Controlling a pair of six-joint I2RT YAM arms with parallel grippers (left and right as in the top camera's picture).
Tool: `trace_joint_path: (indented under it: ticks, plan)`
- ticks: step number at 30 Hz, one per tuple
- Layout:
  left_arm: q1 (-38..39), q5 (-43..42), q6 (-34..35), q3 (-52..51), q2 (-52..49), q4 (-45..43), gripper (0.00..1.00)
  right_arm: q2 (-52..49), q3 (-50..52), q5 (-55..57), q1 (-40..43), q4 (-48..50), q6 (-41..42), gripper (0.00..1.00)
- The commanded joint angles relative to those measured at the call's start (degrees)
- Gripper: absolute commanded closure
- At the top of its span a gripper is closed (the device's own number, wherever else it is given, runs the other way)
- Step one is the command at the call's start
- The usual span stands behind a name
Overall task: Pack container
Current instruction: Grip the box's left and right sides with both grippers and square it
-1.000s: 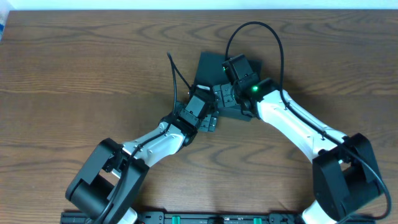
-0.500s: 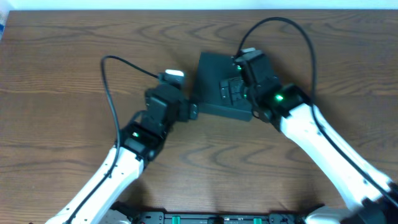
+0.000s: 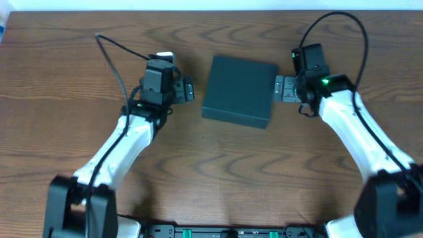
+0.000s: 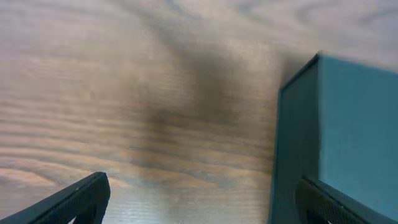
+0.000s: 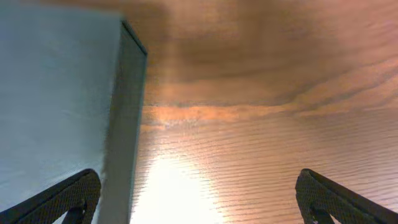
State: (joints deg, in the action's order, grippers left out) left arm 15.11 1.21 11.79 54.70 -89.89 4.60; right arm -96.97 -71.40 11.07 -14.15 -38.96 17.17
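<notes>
The dark teal-green container point(image 3: 238, 90) sits closed in the middle of the wooden table, lid flat. My left gripper point(image 3: 188, 89) is open and empty just left of it, a small gap apart. My right gripper point(image 3: 281, 89) is open and empty at its right edge. In the left wrist view the container point(image 4: 348, 124) fills the right side, with one finger over its top and my left gripper point(image 4: 205, 202) spread wide. In the right wrist view the container point(image 5: 59, 99) fills the left side, and my right gripper point(image 5: 199, 199) is spread wide with one finger over the container.
The brown wooden table point(image 3: 79, 66) surrounds the container. Black cables loop from both arms over the back of the table. The black base rail runs along the front edge point(image 3: 231, 231).
Both arms have lifted off the container and swung outward, the left to the left side, the right to the right side. The container's lid now lies shut and uncovered.
</notes>
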Motion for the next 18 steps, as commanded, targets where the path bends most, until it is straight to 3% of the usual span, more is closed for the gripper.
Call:
trace_joint_path:
  ticks: [1, 15, 18]
  plan:
    - [0.02, -1.11, 0.09, 0.98, -3.67, -0.90, 0.05, -4.17, 0.31, 0.31, 0.26, 1.14, 1.64, 0.01]
    - [2.27, -3.85, 1.14, 0.96, -9.81, -2.47, 0.05, -9.25, 0.31, 0.13, 1.75, 6.78, 2.51, 0.01]
    - [3.34, -3.85, 2.75, 0.96, -9.81, -1.60, 0.05, -10.19, 0.31, -4.13, 1.75, 7.26, 2.54, 0.01]
